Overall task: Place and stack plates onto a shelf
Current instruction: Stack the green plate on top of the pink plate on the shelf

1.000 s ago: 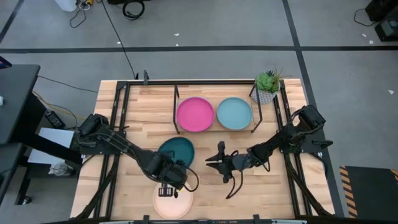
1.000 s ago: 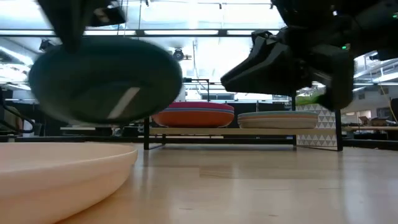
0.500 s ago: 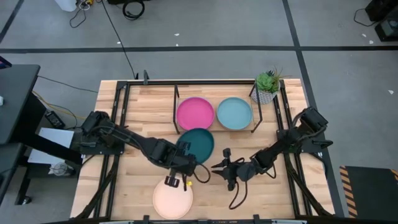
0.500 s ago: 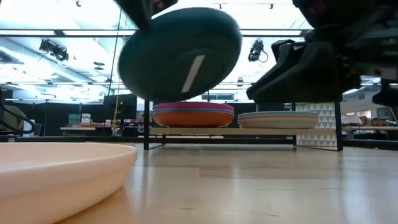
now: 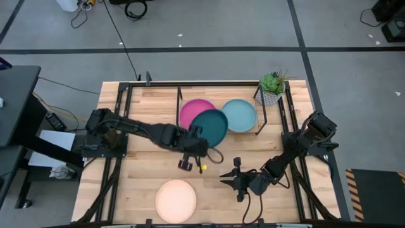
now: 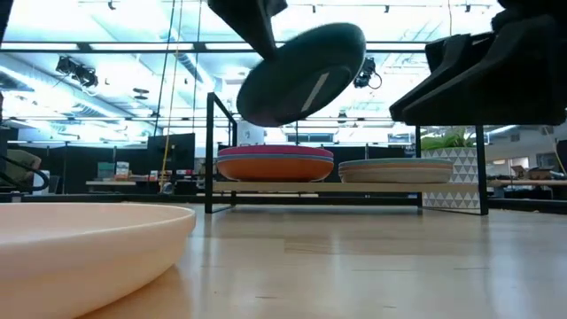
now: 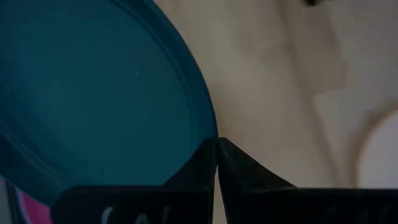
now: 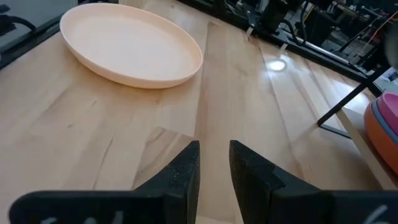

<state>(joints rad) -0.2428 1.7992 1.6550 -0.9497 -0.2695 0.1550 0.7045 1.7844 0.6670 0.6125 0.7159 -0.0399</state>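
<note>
My left gripper [image 5: 197,138] is shut on the dark teal plate [image 5: 210,126], which it carries in the air over the pink plate [image 5: 192,111] and the shelf's near edge. In the low view the teal plate [image 6: 301,75] hangs tilted above the pink-topped stack [image 6: 276,164]. A light blue plate [image 5: 240,115] tops the shelf's right stack. The shelf board [image 6: 310,187] carries both stacks. A peach plate [image 5: 176,198] lies flat on the table near the near edge. My right gripper [image 5: 229,179] hovers open to the right of the peach plate [image 8: 132,43], with a narrow gap between its fingers. My left gripper [image 7: 216,152] pinches the dark teal plate's rim [image 7: 208,132] between its two fingers, one above and one below. The fingers come at it from the table's near-left side. The plate is lifted clear and sits tilted in the hold.
A potted plant [image 5: 272,88] stands at the shelf's right end. Black frame rails run along the table's left and right sides. Bare wood lies between the peach plate and the shelf.
My left gripper has carried the teal plate from above the peach plate toward the table's far edge and to the right, rising, until it hangs over the pink stack. My right gripper has drawn back toward the table's near edge and its right.
</note>
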